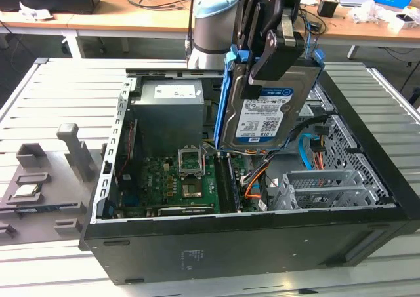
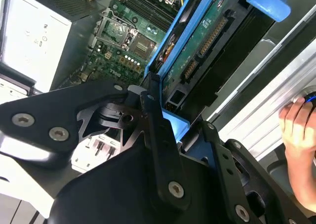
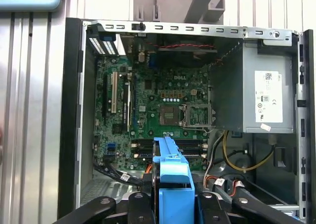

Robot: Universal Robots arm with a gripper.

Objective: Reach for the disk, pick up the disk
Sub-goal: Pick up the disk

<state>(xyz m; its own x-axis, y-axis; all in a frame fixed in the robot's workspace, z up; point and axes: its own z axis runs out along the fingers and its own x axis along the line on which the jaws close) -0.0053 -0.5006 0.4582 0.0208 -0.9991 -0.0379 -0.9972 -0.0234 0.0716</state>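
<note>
**Disk held above the open computer case**

In the exterior view, the black open-sided computer case [image 1: 249,238] lies nearest on the slatted grey metal table [image 1: 59,94], its green motherboard [image 1: 177,182] exposed inside. Above the case interior hangs the disk [image 1: 266,110], a flat silver metal hard drive with a white-and-blue label and blue plastic rail frame, lifted clear and tilted on edge. The black gripper [image 1: 275,44] is clenched on the disk's upper end. Left of the case in the exterior view, a grey plastic fixture [image 1: 29,179] sits on the table. Behind stand wooden desks [image 1: 131,18]. In the second wrist view, a person's hand [image 2: 298,135] rests near the case's edge.
</note>
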